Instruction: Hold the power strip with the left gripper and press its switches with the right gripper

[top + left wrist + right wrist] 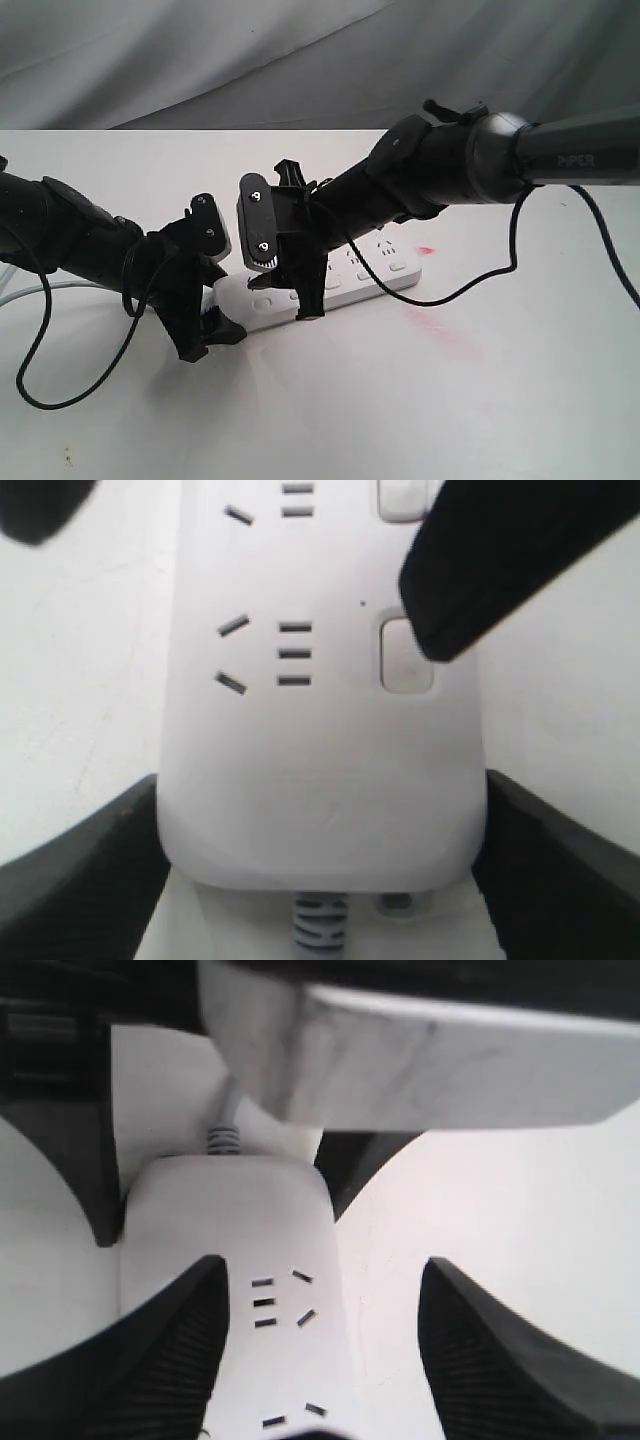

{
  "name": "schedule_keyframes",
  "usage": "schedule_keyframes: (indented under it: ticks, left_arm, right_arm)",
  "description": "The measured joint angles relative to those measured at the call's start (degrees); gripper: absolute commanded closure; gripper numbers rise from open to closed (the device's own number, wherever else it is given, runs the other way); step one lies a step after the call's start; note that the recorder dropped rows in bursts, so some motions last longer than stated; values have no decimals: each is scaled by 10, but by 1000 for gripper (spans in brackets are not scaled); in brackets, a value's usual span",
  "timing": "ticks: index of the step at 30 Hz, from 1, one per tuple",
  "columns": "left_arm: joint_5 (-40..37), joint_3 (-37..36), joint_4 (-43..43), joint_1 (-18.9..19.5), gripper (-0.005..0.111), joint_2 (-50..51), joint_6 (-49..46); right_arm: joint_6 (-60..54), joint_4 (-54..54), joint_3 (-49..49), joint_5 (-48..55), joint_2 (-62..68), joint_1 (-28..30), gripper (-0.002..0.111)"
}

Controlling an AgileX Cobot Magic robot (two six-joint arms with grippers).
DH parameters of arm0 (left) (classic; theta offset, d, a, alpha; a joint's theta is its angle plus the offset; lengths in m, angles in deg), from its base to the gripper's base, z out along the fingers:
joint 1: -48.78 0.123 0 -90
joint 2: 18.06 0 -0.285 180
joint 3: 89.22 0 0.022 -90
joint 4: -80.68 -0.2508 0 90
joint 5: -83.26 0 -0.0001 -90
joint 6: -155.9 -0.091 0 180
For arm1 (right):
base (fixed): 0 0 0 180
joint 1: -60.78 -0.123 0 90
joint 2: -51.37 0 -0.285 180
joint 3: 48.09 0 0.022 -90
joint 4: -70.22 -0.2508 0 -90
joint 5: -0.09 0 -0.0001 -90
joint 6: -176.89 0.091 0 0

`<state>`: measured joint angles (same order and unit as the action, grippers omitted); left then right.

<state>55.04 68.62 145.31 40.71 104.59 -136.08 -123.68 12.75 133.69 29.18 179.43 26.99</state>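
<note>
My left hand [320, 865] clamped the rounded end of the long white power strip [352, 276] at the middle of the counter [500, 400], while my right hand [320, 1355], jaws apart, hid part of a switch [398, 668] and much of the strip's length.

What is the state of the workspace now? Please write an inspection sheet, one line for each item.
Surface: white table, with faint reddish marks beside the power strip.
Job's things: power strip lies flat; the switch nearest the cord end is under a right finger; whether they touch cannot be told.
Clutter: nothing seen.
Grippers: left gripper clamps the cord end of the strip from both sides; right gripper is open, over the strip.
Cables: grey cord leaves the strip's end; black cables loop from both arms over the table.
Surroundings: grey cloth backdrop.
</note>
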Motion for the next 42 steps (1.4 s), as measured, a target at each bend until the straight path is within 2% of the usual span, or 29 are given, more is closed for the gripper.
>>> schedule_keyframes:
  ticks: [16, 42]
  left_arm:
    - [0, 0, 0, 0, 39, 0, 0]
    - [0, 0, 0, 0, 39, 0, 0]
  right_arm:
    - [52, 46, -1, 34, -13, 40, 55]
    - [58, 75, -7, 18, 10, 40, 55]
